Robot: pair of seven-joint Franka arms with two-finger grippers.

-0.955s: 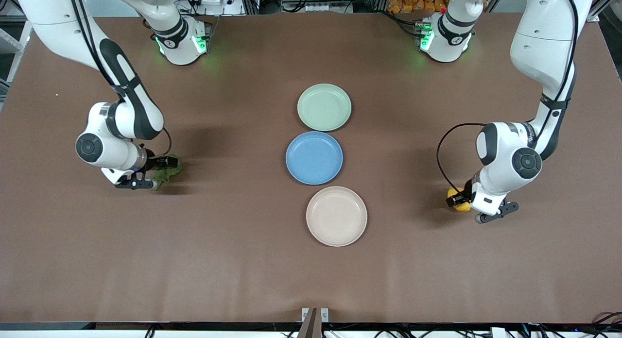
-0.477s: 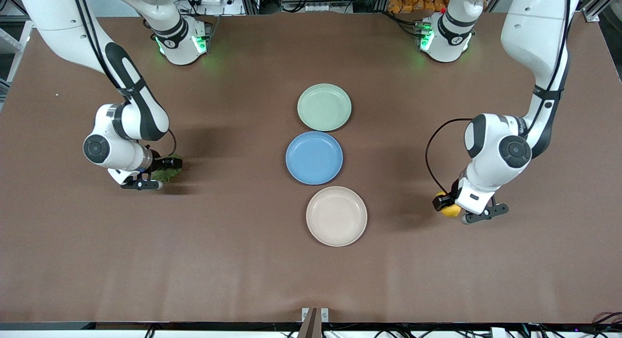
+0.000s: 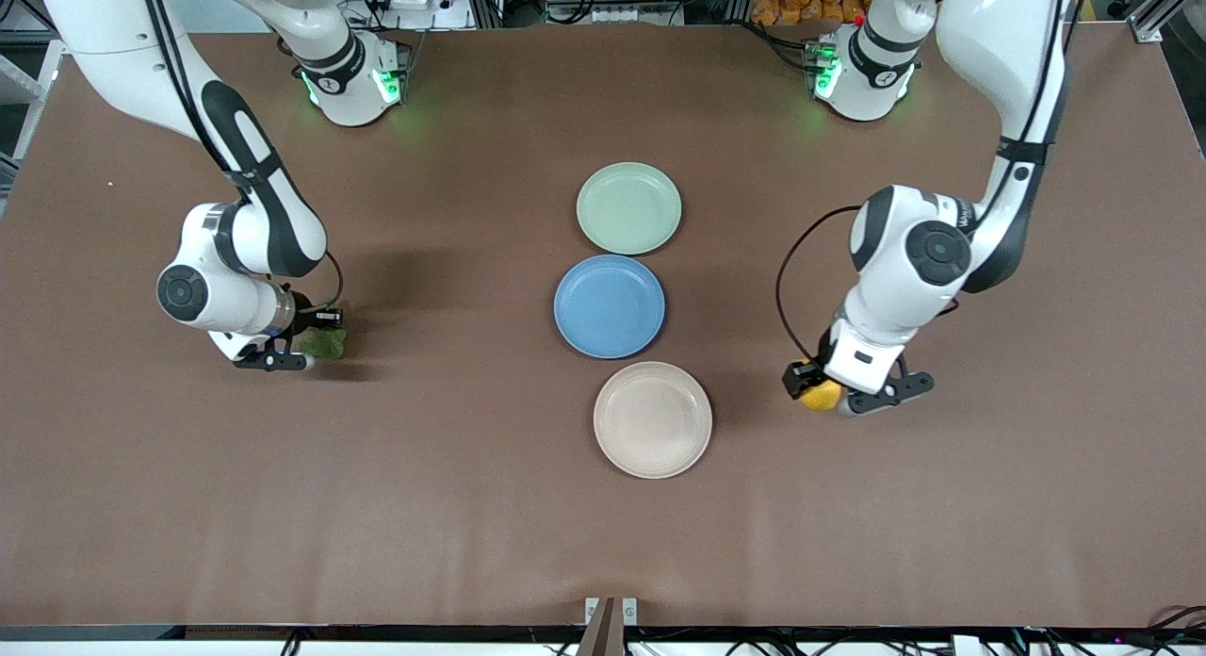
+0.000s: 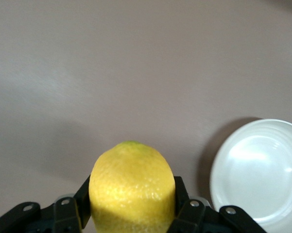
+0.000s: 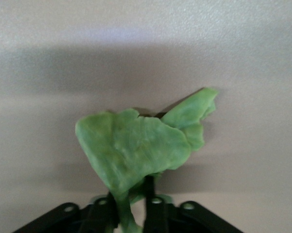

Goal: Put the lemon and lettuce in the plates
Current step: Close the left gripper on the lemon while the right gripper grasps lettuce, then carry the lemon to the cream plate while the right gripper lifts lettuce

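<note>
A: Seen from the high front camera: brown table (image 3: 471,505), three round plates in a row down the middle. Farthest from the camera, the pale mint green plate (image 3: 628,208); next, touching it, a blue plate (image 3: 610,306); nearest, the beige-cream plate (image 3: 652,419). All three bare.

B: And the lemon?

A: Bright yellow lemon (image 3: 821,395), clamped in the left gripper (image 3: 818,392). Up in the air over bare table, just beside the beige-cream plate, toward the left arm's end.

B: Confirmed by the wrist camera?

A: Yes. In the left wrist view: lemon (image 4: 131,188) filling the space between the two black fingers (image 4: 183,194), pressed from both sides, pointed tip facing away from the wrist. Pale rim of the beige-cream plate (image 4: 223,170) showing at the edge, apart from the fruit.

B: The lettuce?

A: Light green, wrinkly lettuce (image 3: 325,343), toward the right arm's end of the table, well apart from the plates. Right gripper (image 3: 316,340) down low at it.

B: Held or only touched?

A: Pinched. In the right wrist view: right gripper (image 5: 135,206) with fingers drawn nearly together on the lower edge of the lettuce (image 5: 136,148). Leaf standing up from the fingers, ragged lobe off to one side, shadow on the table under it. Whether lifted off the table or resting on it, impossible to tell.
</note>
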